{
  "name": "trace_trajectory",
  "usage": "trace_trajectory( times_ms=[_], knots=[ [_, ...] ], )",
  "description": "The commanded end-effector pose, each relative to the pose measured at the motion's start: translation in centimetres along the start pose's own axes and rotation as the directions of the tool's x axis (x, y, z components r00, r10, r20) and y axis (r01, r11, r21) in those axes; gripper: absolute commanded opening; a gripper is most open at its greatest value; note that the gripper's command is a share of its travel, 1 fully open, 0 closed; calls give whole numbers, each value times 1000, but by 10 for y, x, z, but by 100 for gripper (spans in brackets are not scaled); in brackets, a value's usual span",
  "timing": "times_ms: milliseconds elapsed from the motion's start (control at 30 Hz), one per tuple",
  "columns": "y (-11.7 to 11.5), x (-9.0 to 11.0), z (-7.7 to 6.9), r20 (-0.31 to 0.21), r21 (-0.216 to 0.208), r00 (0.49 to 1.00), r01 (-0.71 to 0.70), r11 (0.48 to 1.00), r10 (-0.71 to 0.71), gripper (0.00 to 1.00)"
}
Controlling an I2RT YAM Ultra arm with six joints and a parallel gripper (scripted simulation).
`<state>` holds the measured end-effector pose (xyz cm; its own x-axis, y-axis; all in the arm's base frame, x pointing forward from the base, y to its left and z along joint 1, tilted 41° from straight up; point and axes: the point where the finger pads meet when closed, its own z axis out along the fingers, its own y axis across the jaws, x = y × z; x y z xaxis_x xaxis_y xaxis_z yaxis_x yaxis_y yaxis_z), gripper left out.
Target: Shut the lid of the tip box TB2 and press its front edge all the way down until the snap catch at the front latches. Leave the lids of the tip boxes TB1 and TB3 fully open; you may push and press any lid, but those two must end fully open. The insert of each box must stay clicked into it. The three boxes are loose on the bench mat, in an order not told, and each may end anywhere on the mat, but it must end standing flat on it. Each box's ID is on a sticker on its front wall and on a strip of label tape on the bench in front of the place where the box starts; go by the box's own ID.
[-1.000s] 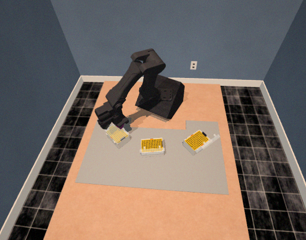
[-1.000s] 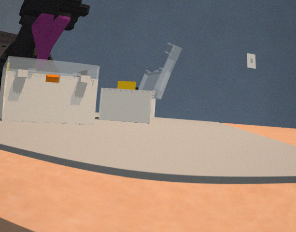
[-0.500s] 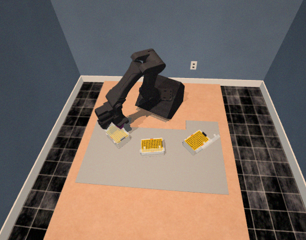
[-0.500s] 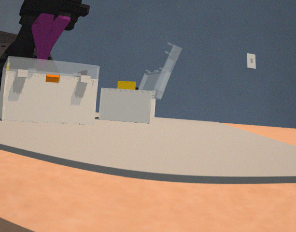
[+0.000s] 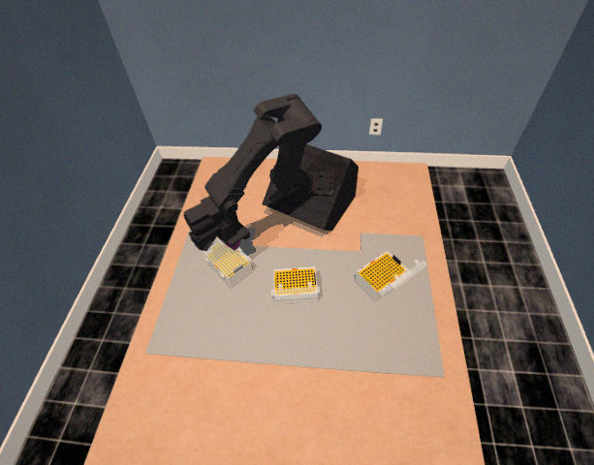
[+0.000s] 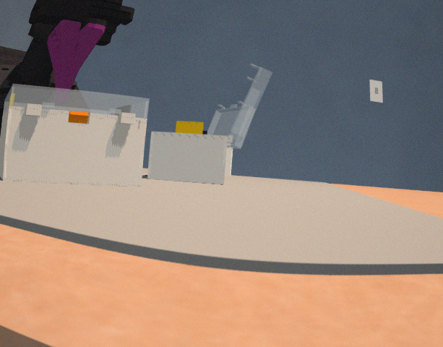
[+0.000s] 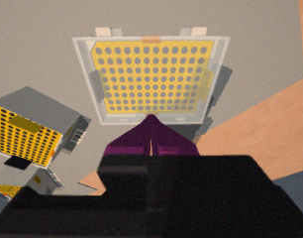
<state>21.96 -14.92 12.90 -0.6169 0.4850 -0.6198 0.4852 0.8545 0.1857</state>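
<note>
Three white tip boxes with yellow inserts stand on the grey mat. The left box (image 5: 228, 261) has its clear lid (image 6: 75, 98) down over the insert; an orange tab (image 6: 79, 116) shows at the middle of its rear wall. In the wrist view this box (image 7: 151, 76) lies right below me. My gripper (image 6: 64, 80) is shut, with purple fingers together and nothing held. Its tip (image 7: 151, 119) is at the lid's front edge, on the side away from the hinges. The middle box (image 5: 295, 282) and the right box (image 5: 384, 272) show bare inserts. I cannot read any ID sticker.
In the low side view a second box (image 6: 189, 157) stands behind the left one, its clear lid (image 6: 240, 108) tilted up and back. The arm's dark base (image 5: 312, 190) stands behind the mat. The mat's left edge is close to the left box.
</note>
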Motion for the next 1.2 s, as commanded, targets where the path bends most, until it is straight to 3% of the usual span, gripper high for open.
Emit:
trace_trajectory(
  times_ms=[0,1033,1167],
  knots=[
    [-1,-4,10,16,-7,1000,8,1000,-8,0],
    [-1,-4,10,16,-7,1000,8,1000,-8,0],
    [-1,-4,3,16,-7,1000,8,1000,-8,0]
  ],
)
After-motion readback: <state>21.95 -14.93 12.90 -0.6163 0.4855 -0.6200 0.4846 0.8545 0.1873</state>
